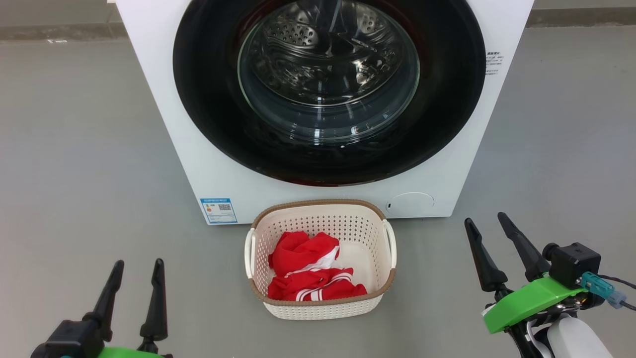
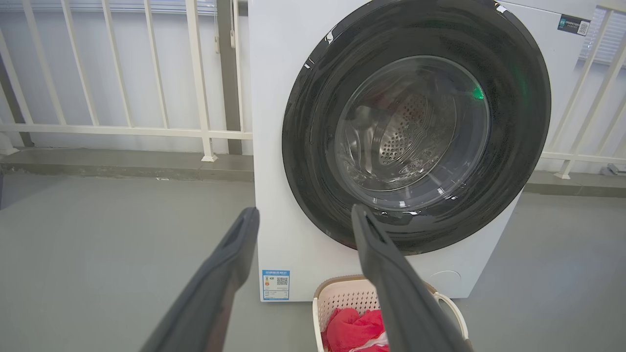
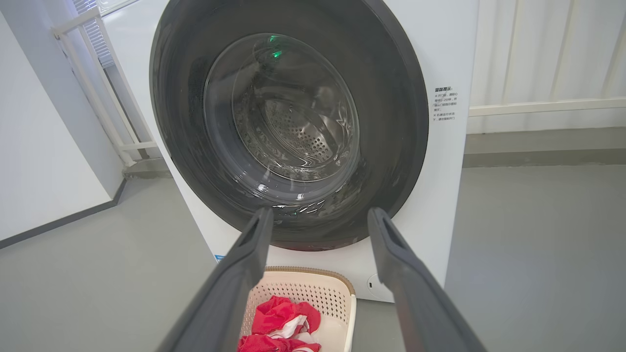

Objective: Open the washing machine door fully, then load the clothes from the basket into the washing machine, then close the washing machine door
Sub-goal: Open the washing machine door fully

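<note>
The washing machine (image 1: 218, 179) stands square in front of you, and the washing machine door (image 1: 208, 89) is shut flush against its white front. It is a glossy black ring around a bulging clear glass window (image 1: 328, 74), with the perforated steel drum showing through the glass. The door faces you straight on. Its lower edge ends just above the basket (image 1: 323, 308), which sits on the grey floor (image 1: 74, 174) just in front of the machine's foot, centred under the door. The basket lies between a blue sticker (image 1: 218, 210) and a round white flap (image 1: 410, 204) on the machine's front. It is cream perforated plastic with rounded corners and a brown woven-look rim. Its mouth faces up, and its white handles point to your left and right. The clothes (image 1: 308, 273) are crumpled red fabric with white stripes, heaped low in the near left part of the basket with bare floor beside them. You have smooth open floor on both sides of the machine and the basket. In the left wrist view a white railing (image 2: 122, 131) runs behind the machine. In the right wrist view a white wall (image 3: 44, 146) stands off to that view's left. Your left gripper (image 1: 139, 262) hangs over the floor at the near left of the basket, and your right gripper (image 1: 485, 219) hangs at its right. Both are well clear of the basket, with fingers spread, gripping nothing and pointing toward the machine.
</note>
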